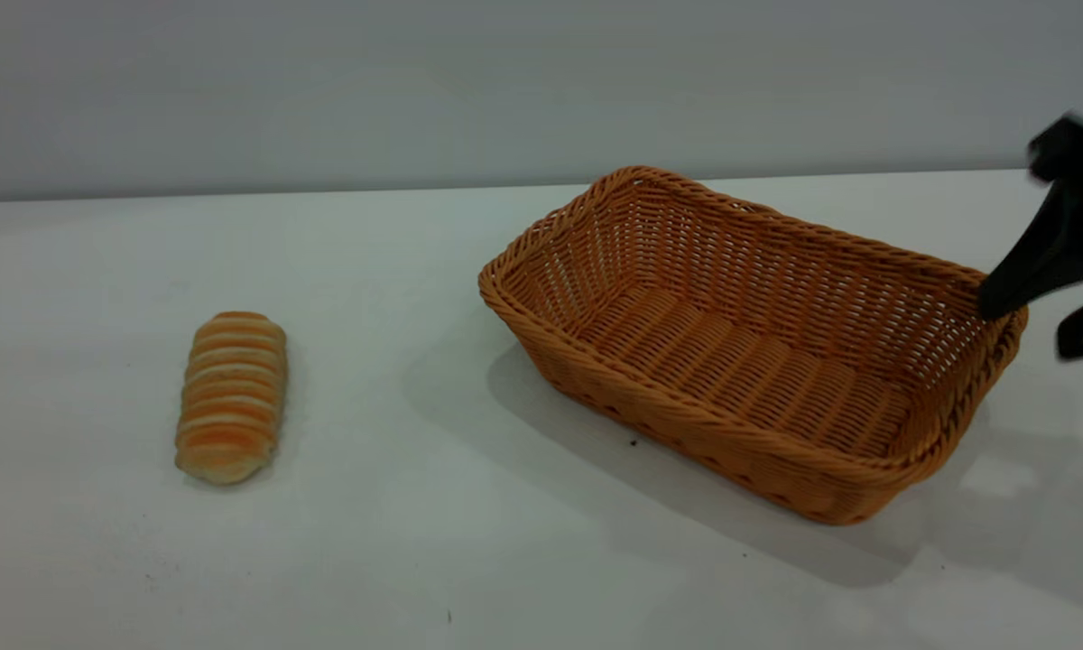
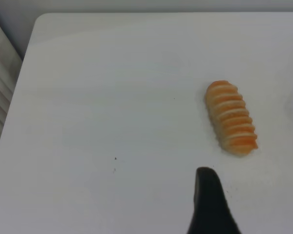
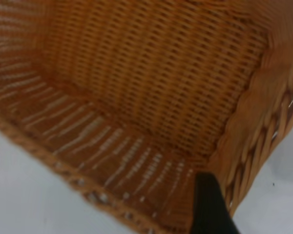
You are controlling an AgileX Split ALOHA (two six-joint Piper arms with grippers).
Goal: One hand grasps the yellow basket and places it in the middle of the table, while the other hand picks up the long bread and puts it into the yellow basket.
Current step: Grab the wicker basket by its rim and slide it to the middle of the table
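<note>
The yellow basket (image 1: 758, 343) stands on the white table (image 1: 415, 542), right of centre, and it is empty. The long bread (image 1: 232, 394) lies flat on the table at the left, apart from the basket. My right gripper (image 1: 1031, 327) is open and straddles the basket's right-hand rim, with one black finger inside the rim and the other outside it. In the right wrist view one finger (image 3: 210, 204) sits just inside the woven wall (image 3: 254, 136). My left gripper shows only in the left wrist view as one finger (image 2: 211, 202) held above the table, short of the bread (image 2: 232, 118).
The table's far left corner and edge (image 2: 36, 29) show in the left wrist view. A plain grey wall (image 1: 505, 81) stands behind the table. Small dark specks (image 1: 633, 442) dot the tabletop near the basket.
</note>
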